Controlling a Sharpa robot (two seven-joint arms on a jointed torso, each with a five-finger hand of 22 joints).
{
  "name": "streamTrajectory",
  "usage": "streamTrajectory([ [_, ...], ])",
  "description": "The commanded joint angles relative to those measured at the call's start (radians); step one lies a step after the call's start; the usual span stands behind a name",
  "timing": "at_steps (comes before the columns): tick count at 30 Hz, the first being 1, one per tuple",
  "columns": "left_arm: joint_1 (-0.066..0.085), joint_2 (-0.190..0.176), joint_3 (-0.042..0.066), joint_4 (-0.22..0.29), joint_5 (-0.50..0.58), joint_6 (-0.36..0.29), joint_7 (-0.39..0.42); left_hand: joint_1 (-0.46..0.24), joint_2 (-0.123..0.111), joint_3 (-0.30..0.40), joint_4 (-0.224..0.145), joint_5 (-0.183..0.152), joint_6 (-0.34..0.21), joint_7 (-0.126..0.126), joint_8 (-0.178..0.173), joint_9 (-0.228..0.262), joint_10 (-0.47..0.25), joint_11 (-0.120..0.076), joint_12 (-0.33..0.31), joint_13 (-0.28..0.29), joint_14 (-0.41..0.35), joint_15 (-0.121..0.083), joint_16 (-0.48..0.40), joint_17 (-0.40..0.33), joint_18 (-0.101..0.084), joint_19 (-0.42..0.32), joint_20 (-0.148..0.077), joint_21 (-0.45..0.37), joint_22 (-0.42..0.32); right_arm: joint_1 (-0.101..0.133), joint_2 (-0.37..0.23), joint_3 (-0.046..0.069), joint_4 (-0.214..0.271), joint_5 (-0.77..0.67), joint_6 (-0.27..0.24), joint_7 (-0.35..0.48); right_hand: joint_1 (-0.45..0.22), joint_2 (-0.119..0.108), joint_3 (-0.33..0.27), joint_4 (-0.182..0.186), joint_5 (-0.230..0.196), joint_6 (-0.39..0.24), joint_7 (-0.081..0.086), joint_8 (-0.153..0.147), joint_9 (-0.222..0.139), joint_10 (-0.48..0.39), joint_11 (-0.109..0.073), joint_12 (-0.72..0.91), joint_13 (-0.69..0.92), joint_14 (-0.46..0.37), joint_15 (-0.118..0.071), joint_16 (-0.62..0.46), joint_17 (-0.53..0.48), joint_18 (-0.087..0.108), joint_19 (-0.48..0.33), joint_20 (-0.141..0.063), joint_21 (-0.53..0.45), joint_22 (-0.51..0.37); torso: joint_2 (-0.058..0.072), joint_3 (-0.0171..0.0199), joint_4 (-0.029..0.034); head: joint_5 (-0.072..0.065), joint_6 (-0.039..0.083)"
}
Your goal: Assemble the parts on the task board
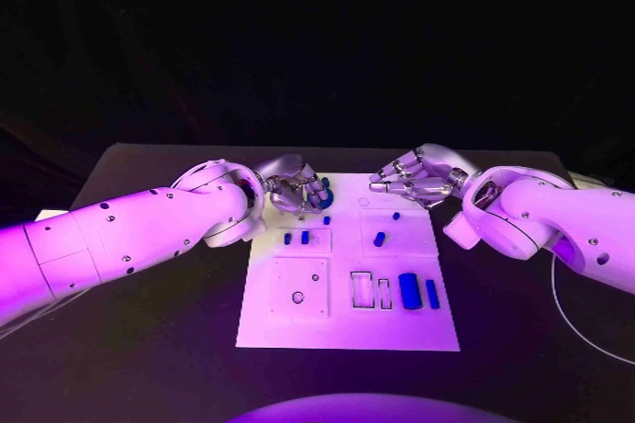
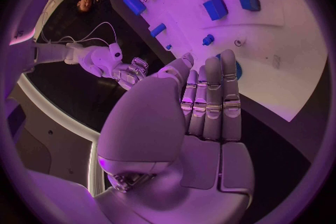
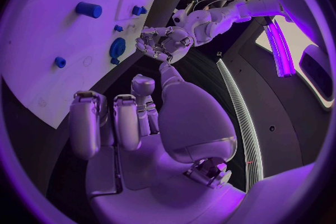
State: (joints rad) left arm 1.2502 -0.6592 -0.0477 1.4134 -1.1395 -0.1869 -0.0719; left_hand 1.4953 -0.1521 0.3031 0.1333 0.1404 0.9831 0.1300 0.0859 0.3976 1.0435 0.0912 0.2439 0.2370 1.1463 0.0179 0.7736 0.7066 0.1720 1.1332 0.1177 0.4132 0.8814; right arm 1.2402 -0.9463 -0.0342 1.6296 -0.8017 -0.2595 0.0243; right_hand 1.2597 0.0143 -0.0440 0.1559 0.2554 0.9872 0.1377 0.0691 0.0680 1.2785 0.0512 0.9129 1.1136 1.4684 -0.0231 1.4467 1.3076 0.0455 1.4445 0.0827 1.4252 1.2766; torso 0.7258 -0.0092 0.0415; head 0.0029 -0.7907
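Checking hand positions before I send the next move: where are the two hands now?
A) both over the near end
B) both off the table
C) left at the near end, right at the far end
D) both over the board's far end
D: the head view shows the left hand and the right hand both over the far end of the task board.

Purple-magenta light over everything. Head view: board (image 1: 350,294) glows bright, worktop (image 1: 159,322) dim, bkgd black. Arms' upper sides lit, glare on near left arm (image 1: 119,230). Wrist views: fisheye bend at rims, dark vignette, near fingers (image 2: 213,101) soft.
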Motion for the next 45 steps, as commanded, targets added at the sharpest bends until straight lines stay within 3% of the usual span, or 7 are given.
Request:
streamTrajectory([
  [1, -0.006, 0.014, -0.003, -0.010, -0.161, -0.047, 0.108, -0.020, -0.007, -0.004, 0.009, -0.005, 0.013, -0.001, -0.012, -0.020, 0.005, 0.004, -0.020, -0.021, 0.020, 0.001, 0.010, -0.004, 0.011, 0.019, 0.001, -0.005, -0.007, -0.001, 0.002, 0.000, 0.000, -0.002, 0.013, 0.005, 0.007, 0.006, -0.003, -0.004, 0.003, 0.003, 0.003, 0.000, 0.001, -0.006, 0.002, -0.006, -0.001, 0.062, 0.000, -0.005, 0.075, 0.016, -0.009, -0.001, -0.004, -0.001, 0.001, 0.0002, -0.0010, -0.002, 0.007],
  [3, -0.008, 0.023, -0.005, -0.016, -0.185, -0.043, 0.103, -0.030, -0.008, -0.009, 0.011, -0.006, 0.022, 0.000, -0.016, -0.036, 0.012, 0.002, -0.030, -0.035, 0.059, -0.002, 0.054, 0.019, 0.012, 0.049, 0.000, 0.004, -0.006, -0.001, 0.002, 0.000, -0.001, -0.002, 0.013, 0.005, 0.007, 0.006, -0.003, -0.004, 0.003, 0.003, 0.003, 0.000, 0.001, -0.006, 0.002, -0.006, -0.001, 0.062, 0.000, -0.005, 0.075, 0.016, -0.009, -0.001, -0.004, -0.001, 0.000, 0.0004, 0.0003, -0.005, 0.009],
  [5, -0.010, 0.033, -0.006, -0.023, -0.208, -0.036, 0.093, -0.038, -0.008, -0.012, 0.012, -0.005, 0.034, -0.002, -0.020, -0.061, 0.029, -0.004, -0.044, -0.055, 0.152, -0.007, 0.218, 0.162, 0.011, 0.102, -0.006, 0.030, 0.006, -0.002, 0.003, 0.000, -0.001, -0.002, 0.013, 0.005, 0.007, 0.006, -0.003, -0.004, 0.003, 0.003, 0.003, 0.000, 0.001, -0.006, 0.002, -0.006, -0.001, 0.062, 0.000, -0.005, 0.075, 0.016, -0.009, -0.001, -0.004, -0.001, 0.000, 0.0001, 0.0006, -0.006, 0.009],
  [8, -0.011, 0.047, -0.007, -0.032, -0.239, -0.013, 0.062, -0.053, -0.014, -0.023, 0.018, -0.006, 0.044, -0.002, -0.020, -0.087, 0.048, -0.008, -0.056, -0.074, 0.273, -0.017, 0.453, 0.396, -0.027, 0.222, -0.014, 0.290, 0.165, -0.002, 0.004, 0.000, -0.001, -0.002, 0.014, 0.005, 0.007, 0.006, -0.003, -0.004, 0.003, 0.003, 0.003, 0.000, 0.001, -0.006, 0.002, -0.006, -0.001, 0.062, 0.000, -0.005, 0.075, 0.016, -0.009, -0.001, -0.004, -0.001, 0.000, 0.0000, 0.0005, -0.007, 0.012],
  [13, -0.012, 0.070, -0.008, -0.051, -0.286, 0.034, 0.000, -0.062, -0.011, -0.041, 0.024, -0.007, 0.067, -0.004, -0.019, -0.118, 0.065, -0.013, -0.071, -0.094, 0.333, -0.021, 0.591, 0.541, -0.064, 0.306, -0.022, 0.547, 0.330, -0.002, 0.004, 0.000, -0.001, -0.002, 0.014, 0.005, 0.007, 0.006, -0.003, -0.004, 0.003, 0.003, 0.003, 0.000, 0.001, -0.006, 0.002, -0.006, -0.001, 0.062, 0.000, -0.005, 0.075, 0.016, -0.009, -0.001, -0.004, -0.001, 0.000, 0.0012, -0.0003, -0.006, 0.012],
  [24, -0.014, 0.110, -0.008, -0.087, -0.325, 0.094, -0.043, -0.057, 0.000, -0.045, 0.023, -0.015, 0.078, -0.007, -0.020, -0.144, 0.096, -0.021, -0.080, -0.106, 0.351, -0.030, 0.616, 0.554, -0.088, 0.347, -0.030, 0.704, 0.430, -0.002, 0.007, 0.000, -0.002, -0.002, 0.014, 0.007, 0.010, 0.007, -0.003, -0.005, 0.004, 0.003, 0.003, 0.000, 0.001, -0.006, 0.002, -0.005, -0.001, 0.061, 0.000, -0.007, 0.073, 0.017, -0.010, -0.001, -0.006, -0.003, 0.000, 0.0005, -0.0001, -0.008, 0.012],
  [45, -0.015, 0.141, -0.009, -0.123, -0.353, 0.150, -0.074, -0.049, 0.006, -0.040, 0.019, -0.013, 0.087, -0.009, -0.018, -0.156, 0.114, -0.025, -0.086, -0.111, 0.355, -0.035, 0.612, 0.539, -0.093, 0.357, -0.035, 0.742, 0.455, -0.002, 0.008, 0.000, -0.002, -0.002, 0.016, 0.007, 0.010, 0.007, -0.003, -0.005, 0.004, 0.003, 0.003, 0.000, 0.001, -0.006, 0.002, -0.005, -0.001, 0.061, 0.000, -0.007, 0.073, 0.017, -0.010, -0.001, -0.006, -0.003, 0.000, 0.0009, 0.0008, -0.019, 0.005],
])
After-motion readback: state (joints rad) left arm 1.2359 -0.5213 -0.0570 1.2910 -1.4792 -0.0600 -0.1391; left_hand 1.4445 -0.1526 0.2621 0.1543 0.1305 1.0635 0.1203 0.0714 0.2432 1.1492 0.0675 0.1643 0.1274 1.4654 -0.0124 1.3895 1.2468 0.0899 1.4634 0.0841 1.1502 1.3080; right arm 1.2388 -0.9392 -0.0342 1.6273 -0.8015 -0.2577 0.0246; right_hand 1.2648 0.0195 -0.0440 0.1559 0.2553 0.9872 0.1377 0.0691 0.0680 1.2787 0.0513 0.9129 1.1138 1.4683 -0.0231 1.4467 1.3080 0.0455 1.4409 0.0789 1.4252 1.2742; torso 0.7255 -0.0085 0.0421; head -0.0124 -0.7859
